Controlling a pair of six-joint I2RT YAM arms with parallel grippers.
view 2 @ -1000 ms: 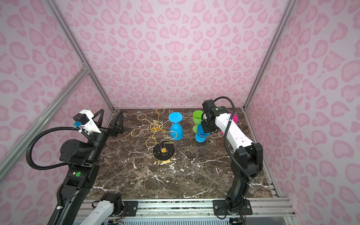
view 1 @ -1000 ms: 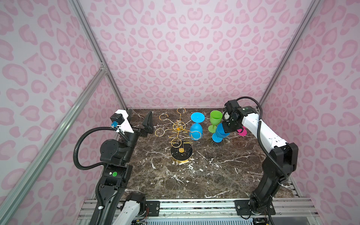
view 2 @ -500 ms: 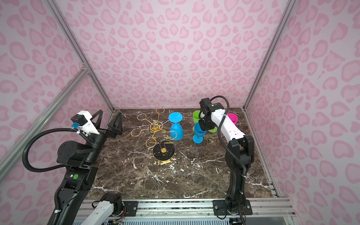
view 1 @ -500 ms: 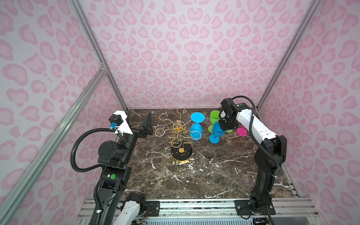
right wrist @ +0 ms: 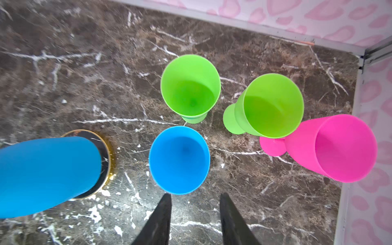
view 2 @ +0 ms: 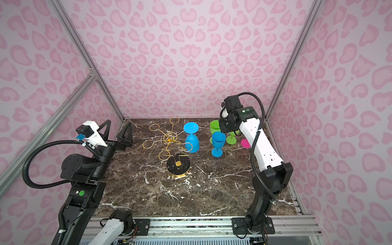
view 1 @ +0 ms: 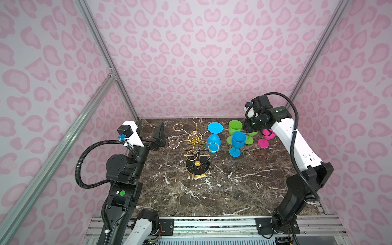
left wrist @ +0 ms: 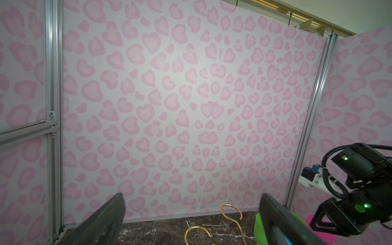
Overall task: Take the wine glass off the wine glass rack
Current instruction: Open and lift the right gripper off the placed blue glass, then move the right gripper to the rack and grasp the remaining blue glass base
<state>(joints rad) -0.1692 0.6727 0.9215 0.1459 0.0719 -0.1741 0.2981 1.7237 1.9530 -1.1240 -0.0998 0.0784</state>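
Pincer [right wrist: 195,195] parted in right wrist view, jaws seemingly hidden overhead

Bright, even, diffuse light fills both top views; shadows on the table [view 1: 212,191] are faint. In the right wrist view the near blue glass [right wrist: 46,176] and fingers [right wrist: 159,222] blur. The left wrist view dims at its corners.
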